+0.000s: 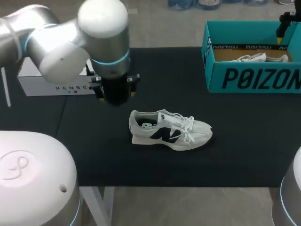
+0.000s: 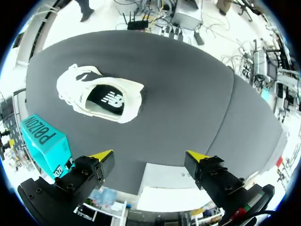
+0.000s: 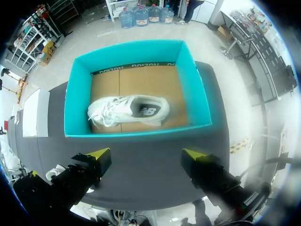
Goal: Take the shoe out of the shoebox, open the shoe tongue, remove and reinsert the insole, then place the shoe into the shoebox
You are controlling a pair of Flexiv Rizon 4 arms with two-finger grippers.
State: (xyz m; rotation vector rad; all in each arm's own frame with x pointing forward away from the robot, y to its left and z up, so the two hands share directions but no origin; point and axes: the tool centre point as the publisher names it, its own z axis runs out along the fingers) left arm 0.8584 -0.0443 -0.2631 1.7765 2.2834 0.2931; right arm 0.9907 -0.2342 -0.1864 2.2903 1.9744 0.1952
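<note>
A white shoe [image 1: 170,130] with a dark side logo lies on its sole in the middle of the black mat, toe to the right. In the left wrist view the shoe [image 2: 101,96] is ahead of the fingers, its dark insole showing in the opening. My left gripper [image 1: 115,89] hangs open above the mat, behind the shoe's heel and apart from it; its gripper [image 2: 149,157] is empty. The teal shoebox [image 1: 254,80] stands at the back right with a second white shoe [image 1: 261,58] inside. My right gripper [image 3: 146,155] is open and empty above the shoebox [image 3: 197,94] and that shoe [image 3: 129,110].
A white carton [image 1: 51,82] sits at the back left of the mat, behind my left arm, and the same white carton [image 2: 164,181] shows under the left fingers. The teal shoebox [image 2: 44,141] lies well to the right of the left gripper. The mat's front edge runs below the shoe.
</note>
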